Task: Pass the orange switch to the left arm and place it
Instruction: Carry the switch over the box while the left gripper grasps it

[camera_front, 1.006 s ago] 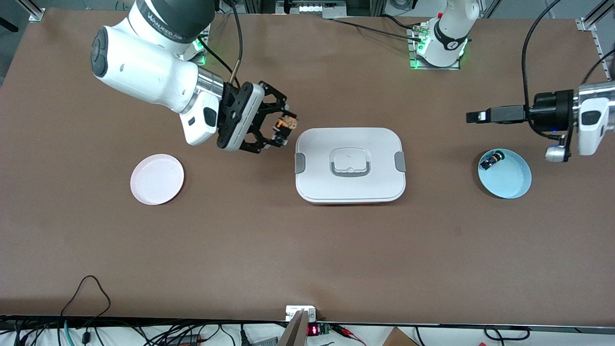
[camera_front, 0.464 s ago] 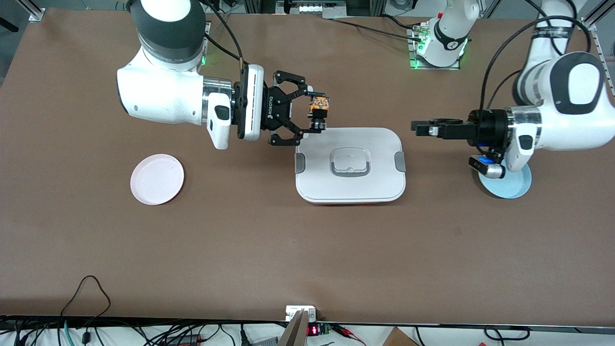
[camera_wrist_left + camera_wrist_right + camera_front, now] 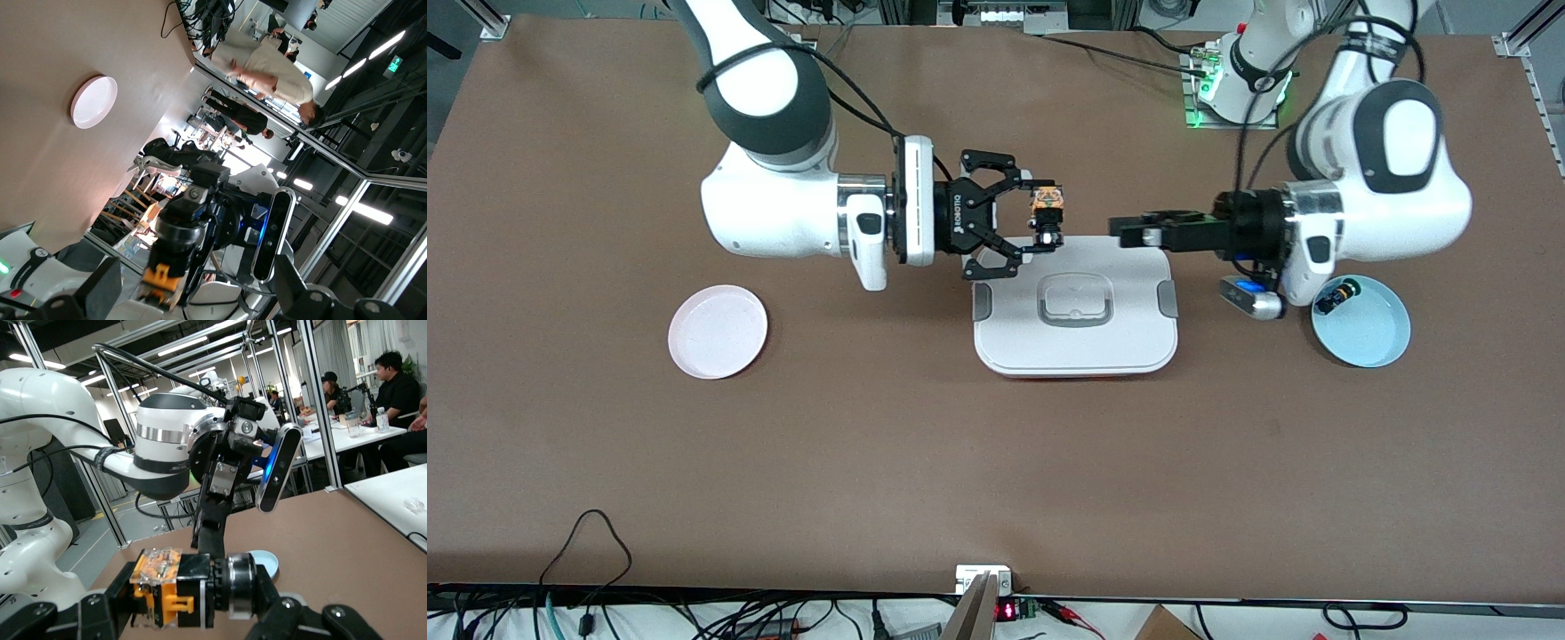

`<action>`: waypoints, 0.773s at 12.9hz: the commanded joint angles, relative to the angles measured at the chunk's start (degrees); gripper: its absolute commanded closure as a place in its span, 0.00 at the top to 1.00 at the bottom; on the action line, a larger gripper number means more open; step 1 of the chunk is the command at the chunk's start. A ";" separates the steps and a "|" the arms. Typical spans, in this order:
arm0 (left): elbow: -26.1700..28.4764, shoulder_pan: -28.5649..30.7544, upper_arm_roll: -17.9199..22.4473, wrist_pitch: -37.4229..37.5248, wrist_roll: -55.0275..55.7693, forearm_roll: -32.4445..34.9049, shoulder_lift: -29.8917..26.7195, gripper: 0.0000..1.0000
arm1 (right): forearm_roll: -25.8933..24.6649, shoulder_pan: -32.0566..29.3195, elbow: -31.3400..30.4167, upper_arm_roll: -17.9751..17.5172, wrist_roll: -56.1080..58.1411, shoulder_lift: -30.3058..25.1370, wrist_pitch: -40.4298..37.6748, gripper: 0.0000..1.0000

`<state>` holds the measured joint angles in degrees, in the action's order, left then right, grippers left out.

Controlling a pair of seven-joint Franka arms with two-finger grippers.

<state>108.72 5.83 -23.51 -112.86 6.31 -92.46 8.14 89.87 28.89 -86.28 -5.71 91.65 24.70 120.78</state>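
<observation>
We see the pink plate (image 3: 718, 331) and blue plate (image 3: 1369, 331) nearest, the box (image 3: 1075, 306) between them, over its edge farthest from the front camera our right gripper (image 3: 1039, 219) pinching the orange switch (image 3: 1046, 210), our left gripper (image 3: 1129, 233) facing it, fingers wide open.
</observation>
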 commanded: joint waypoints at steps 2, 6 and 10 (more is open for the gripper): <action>2.28 0.14 -1.45 -3.07 -1.65 -2.63 -2.34 1.00 | 6.01 0.38 0.23 0.00 4.85 0.79 0.42 0.02; 3.16 -0.55 -3.28 -5.78 -3.75 -2.81 -2.17 1.00 | 6.19 0.38 0.23 0.00 4.85 0.79 0.42 0.02; 3.69 -0.65 -5.49 -8.34 -6.04 -5.10 -2.17 0.98 | 7.07 0.38 0.23 0.00 4.94 0.79 0.42 0.02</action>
<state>111.24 5.09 -28.76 -120.37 2.37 -95.60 7.18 95.12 29.16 -86.25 -5.69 95.21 25.60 120.85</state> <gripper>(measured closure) 0.000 0.278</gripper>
